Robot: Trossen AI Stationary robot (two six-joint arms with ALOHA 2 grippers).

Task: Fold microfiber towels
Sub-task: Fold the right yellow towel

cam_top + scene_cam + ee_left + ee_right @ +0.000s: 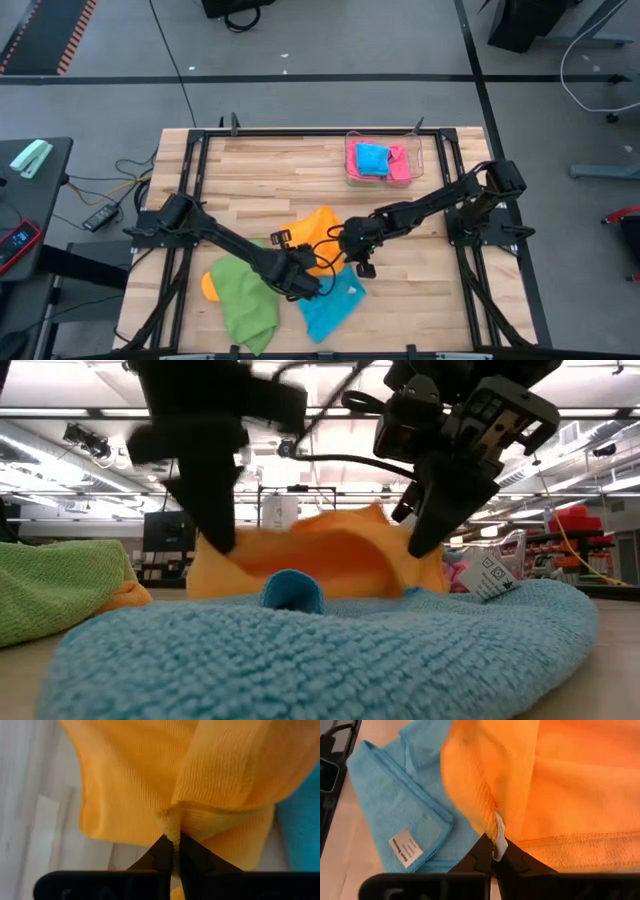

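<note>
Both grippers pinch the orange towel, lifted for its fold.

We have the left gripper [172,851] and the right gripper [495,854] each clamped on an edge of the orange towel [318,232], held up over the table's middle, behind the blue towel [330,655]. It hangs creased and sagging between us. Next, we judge, it needs carrying over and laying flat, edges matched. A green towel [243,300] waits just beside.

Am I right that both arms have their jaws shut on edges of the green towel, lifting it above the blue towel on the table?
Not quite: the towel pinched by both is the orange towel, not green. The left wrist and right wrist views show the left gripper and right gripper shut on its edges. The green towel lies untouched beside the blue towel.
</note>
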